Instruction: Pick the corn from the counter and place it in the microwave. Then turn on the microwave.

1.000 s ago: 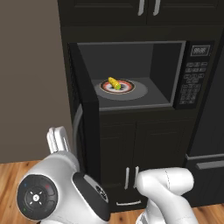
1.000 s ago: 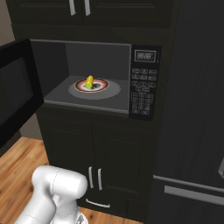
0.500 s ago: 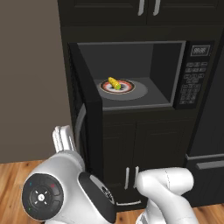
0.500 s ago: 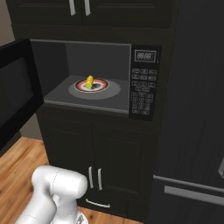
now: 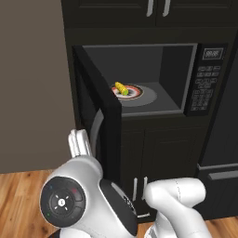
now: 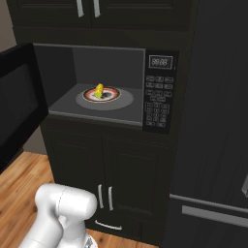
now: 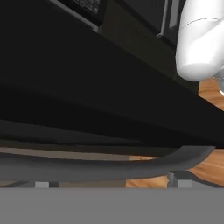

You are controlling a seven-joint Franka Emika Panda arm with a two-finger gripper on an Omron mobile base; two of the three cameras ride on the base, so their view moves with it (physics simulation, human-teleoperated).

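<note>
here, corn: lies on the plate inside the microwave.
step: shutting the open door.
claw: spread wide, the door handle lying across in front of the fingers.
next: swing the door closed, then press start.

Microwave cavity stood wide open and unobstructed in front; only the corn sat on the turntable plate. Open door jutted out at left, handle right against the gripper, blocking that side.

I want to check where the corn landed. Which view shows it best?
The right base view: the corn lies unobstructed on the turntable plate. The left base view shows it too, just beyond the open door's edge.
</note>
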